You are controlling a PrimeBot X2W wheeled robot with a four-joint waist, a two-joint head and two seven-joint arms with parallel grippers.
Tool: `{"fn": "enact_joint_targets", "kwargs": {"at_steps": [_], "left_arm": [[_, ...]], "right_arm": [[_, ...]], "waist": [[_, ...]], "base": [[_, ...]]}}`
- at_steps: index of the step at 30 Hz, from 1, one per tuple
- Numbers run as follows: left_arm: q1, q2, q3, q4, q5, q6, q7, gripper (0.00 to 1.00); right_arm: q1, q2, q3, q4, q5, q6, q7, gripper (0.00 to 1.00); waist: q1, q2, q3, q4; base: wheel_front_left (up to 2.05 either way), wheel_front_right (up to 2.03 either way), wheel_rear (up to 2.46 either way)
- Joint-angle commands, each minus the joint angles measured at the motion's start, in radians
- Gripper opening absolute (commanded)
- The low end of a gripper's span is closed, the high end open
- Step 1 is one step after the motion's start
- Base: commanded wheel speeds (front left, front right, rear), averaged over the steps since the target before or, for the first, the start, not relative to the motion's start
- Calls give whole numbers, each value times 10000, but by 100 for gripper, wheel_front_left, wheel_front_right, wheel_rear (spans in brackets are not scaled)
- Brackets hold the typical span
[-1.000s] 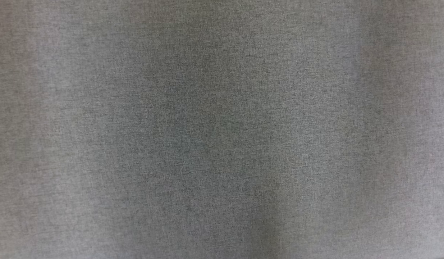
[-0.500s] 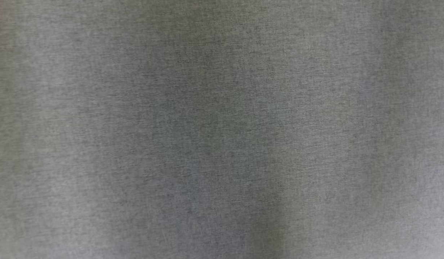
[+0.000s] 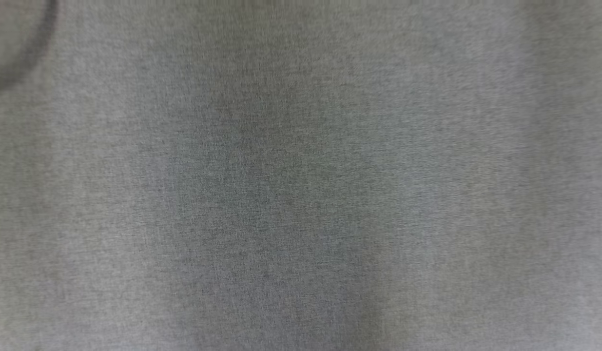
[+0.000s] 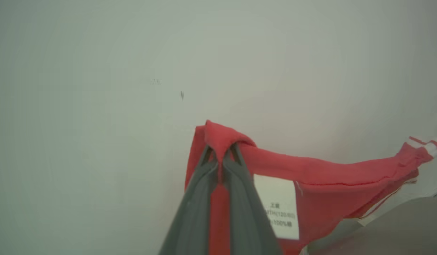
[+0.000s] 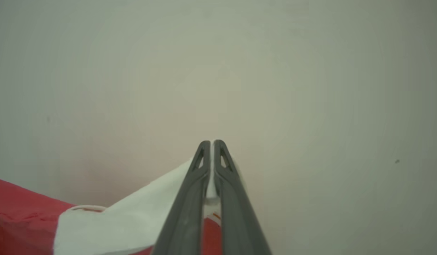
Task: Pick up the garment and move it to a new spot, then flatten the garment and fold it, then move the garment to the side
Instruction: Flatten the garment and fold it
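Seemingly mid-carry, we hold the red garment (image 4: 310,170) stretched between our left gripper (image 4: 220,152) and right gripper (image 5: 212,145), both clamped on it; flattening, folding and setting aside are yet to do.

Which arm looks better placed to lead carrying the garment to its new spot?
Probably left: the left gripper is shut on a bunched red fold of the garment beside its label; the right gripper pinches only a thin white edge.

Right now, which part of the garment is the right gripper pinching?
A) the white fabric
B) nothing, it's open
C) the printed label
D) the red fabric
A: in the right wrist view the right gripper is shut on a white fold of the garment, with the red fabric lower down and off to the side.
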Motion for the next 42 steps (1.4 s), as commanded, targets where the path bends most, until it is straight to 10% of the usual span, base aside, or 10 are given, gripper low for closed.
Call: {"fn": "enact_joint_targets", "kwargs": {"at_steps": [1,12,22,42], "left_arm": [[874,153,179,-435,-175,160,-85,0],[6311,1012,1131,-4375,-633,1765,-98,0],[11820,1243,2274,-7503,-545,3196,-100,0],[17041,-292,3189,-7113,660,2475,-101,0]], "right_arm": [[868,-142,-99,-408,204,3,-136,0],[6192,-478,-1251,-3303,397,3,-137,0],[12255,526,-3530,-6189,-55,3,876,0],[18250,2924,-5638,-8190,-1084,4,2450,0]], "waist": [[0,0,-636,-100],[0,0,-1980,-348],[0,0,-3043,-425],[0,0,-4169,-175]], "base": [[0,0,0],[0,0,0],[0,0,0],[0,0,0]]}}
